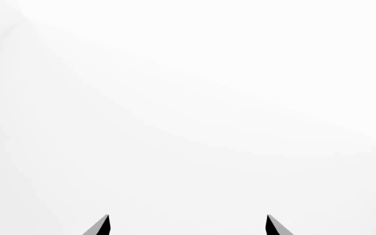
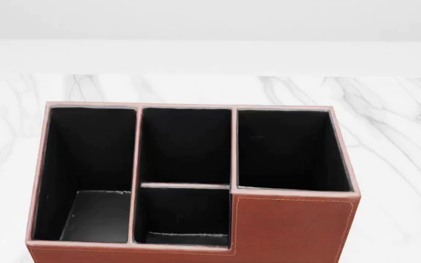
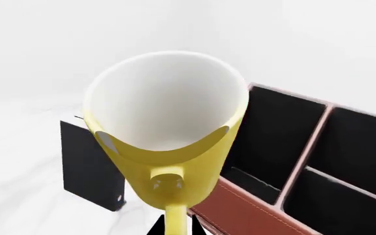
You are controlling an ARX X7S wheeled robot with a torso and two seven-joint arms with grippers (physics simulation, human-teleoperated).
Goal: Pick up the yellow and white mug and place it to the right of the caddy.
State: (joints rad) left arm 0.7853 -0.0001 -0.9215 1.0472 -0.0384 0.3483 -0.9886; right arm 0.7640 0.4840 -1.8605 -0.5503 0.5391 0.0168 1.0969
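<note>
The yellow and white mug (image 3: 175, 166) fills the right wrist view, its white inside facing the camera. My right gripper (image 3: 176, 226) is shut on its yellow loop handle, one dark fingertip on each side. Just beside the mug is the reddish-brown caddy (image 3: 240, 210), whose black-lined compartments are bare. The head view shows the caddy (image 2: 291, 230) from above, but neither the mug nor either gripper. In the left wrist view, my left gripper (image 1: 188, 226) is open, with only blank white between its fingertips.
A small black book (image 3: 86, 161) stands upright behind the mug, on the side away from the caddy. The caddy rests on a white marble table (image 2: 393, 137) with a pale wall behind it.
</note>
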